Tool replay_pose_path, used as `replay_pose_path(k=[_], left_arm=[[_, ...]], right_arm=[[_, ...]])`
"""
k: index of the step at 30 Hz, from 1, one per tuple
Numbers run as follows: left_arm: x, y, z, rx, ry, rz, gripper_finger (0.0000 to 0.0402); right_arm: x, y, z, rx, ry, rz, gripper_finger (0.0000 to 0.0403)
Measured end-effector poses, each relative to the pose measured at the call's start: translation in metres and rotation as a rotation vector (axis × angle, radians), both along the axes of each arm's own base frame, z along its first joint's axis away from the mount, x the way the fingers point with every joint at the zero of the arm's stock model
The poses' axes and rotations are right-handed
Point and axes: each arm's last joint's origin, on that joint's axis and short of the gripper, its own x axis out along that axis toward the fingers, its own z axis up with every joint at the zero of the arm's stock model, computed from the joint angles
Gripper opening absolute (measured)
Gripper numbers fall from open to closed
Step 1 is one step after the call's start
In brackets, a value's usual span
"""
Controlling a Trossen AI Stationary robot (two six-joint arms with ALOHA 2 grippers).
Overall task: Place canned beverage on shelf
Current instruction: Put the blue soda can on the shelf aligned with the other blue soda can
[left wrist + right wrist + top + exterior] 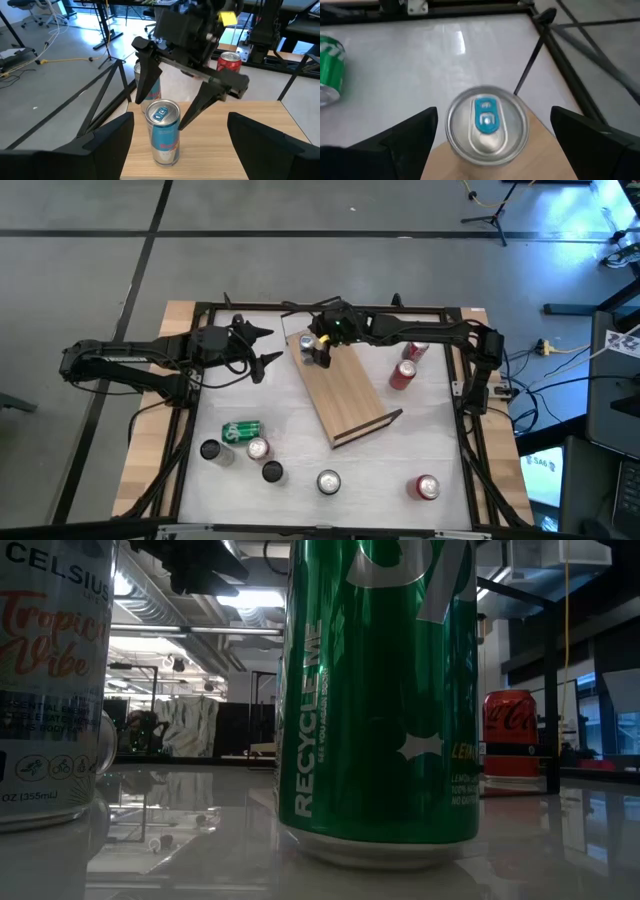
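The right tool (167,112) stands with fingers apart, straddling a blue can (163,132) upright on the shelf (345,395); the left tool (268,347), fingers also apart, waits nearby.

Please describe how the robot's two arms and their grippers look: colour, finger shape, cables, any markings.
Both arms are black, with cables along their links. The right gripper has two long dark fingers tapering to points, under a boxy black body bearing a yellow tag. The left gripper has the same pointed dark fingers.
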Motion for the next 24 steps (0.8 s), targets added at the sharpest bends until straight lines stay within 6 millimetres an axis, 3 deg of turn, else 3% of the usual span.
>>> replay_pose_path(k=[6, 13, 24], left_arm=[[0.0, 0.0, 0.0, 0.0, 0.001, 0.0, 0.0311], [0.0, 0.0, 0.0, 0.0, 0.004, 0.0, 0.0311], [0.0, 0.0, -0.001, -0.001, 0.007, 0.0, 0.0311]], right_arm=[[0.005, -0.001, -0.013, 0.02, 0.029, 0.015, 0.0383], [0.005, -0.001, -0.013, 0.019, 0.026, 0.015, 0.0376], [0.005, -0.001, -0.013, 0.02, 0.027, 0.016, 0.0265]])
